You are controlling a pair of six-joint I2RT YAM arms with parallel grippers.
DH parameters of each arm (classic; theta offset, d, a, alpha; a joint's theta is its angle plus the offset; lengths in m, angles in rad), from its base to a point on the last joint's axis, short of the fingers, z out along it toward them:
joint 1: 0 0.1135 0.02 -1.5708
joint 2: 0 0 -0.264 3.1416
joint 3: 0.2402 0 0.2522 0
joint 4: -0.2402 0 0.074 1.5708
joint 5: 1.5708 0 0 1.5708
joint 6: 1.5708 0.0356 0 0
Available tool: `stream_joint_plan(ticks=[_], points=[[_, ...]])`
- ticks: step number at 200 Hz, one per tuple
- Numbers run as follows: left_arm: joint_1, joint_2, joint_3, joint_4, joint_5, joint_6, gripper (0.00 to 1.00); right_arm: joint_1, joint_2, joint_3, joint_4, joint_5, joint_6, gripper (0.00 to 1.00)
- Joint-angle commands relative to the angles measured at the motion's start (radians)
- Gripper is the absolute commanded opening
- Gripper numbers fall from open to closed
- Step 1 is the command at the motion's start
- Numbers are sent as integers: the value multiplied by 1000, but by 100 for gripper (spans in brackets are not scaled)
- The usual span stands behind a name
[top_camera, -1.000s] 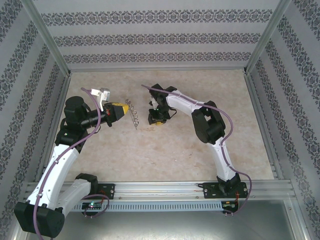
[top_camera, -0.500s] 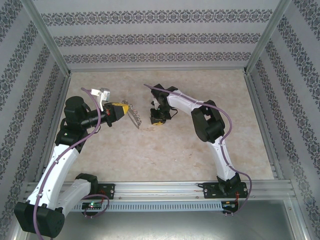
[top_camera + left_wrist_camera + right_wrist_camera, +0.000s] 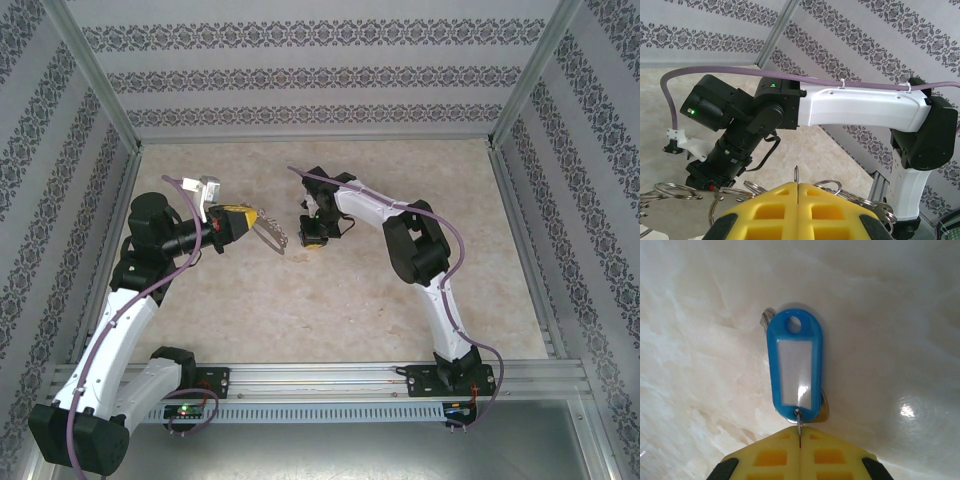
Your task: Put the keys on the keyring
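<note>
Pinching a thin wire ring at the near end of the key [image 3: 795, 367], the right gripper [image 3: 800, 432] has its yellow fingers [image 3: 775, 452] pressed together with no gap between them. The key's blue plastic head, with a white panel and a hole at the far end, points straight away from the fingertips over the pale marbled table [image 3: 890, 315]. Whether it rests on the surface cannot be told. A sliver of silver metal peeks from behind the head.

The left gripper [image 3: 797, 189] is likewise fully closed, clamping the thin grey wire of the keyring [image 3: 796, 172], which stands up between its fingertips. Small metal rings [image 3: 670, 190] hang along the loop on both sides. From above, the keyring [image 3: 272, 233] juts from the left gripper [image 3: 243, 222] toward the right gripper [image 3: 313, 240], near it but apart.
</note>
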Motion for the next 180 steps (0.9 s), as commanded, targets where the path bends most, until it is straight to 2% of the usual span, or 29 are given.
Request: stream_joint_plan(ticks=[1, 27, 61, 140, 180], points=[[14, -10, 4, 7, 5, 23, 0, -12, -63, -40, -20, 39, -44, 1], [14, -3, 11, -6, 6, 38, 0, -19, -137, -86, -18, 64, -107, 0], [14, 8, 32, -46, 8, 91, 0, -15, -308, -169, 21, 96, -223, 0], [12, 65, 128, -135, 25, 248, 0, 84, -836, -423, 240, 84, -548, 0], [0, 92, 206, -220, 21, 354, 0, 109, -942, -330, 181, -21, -571, 0]])
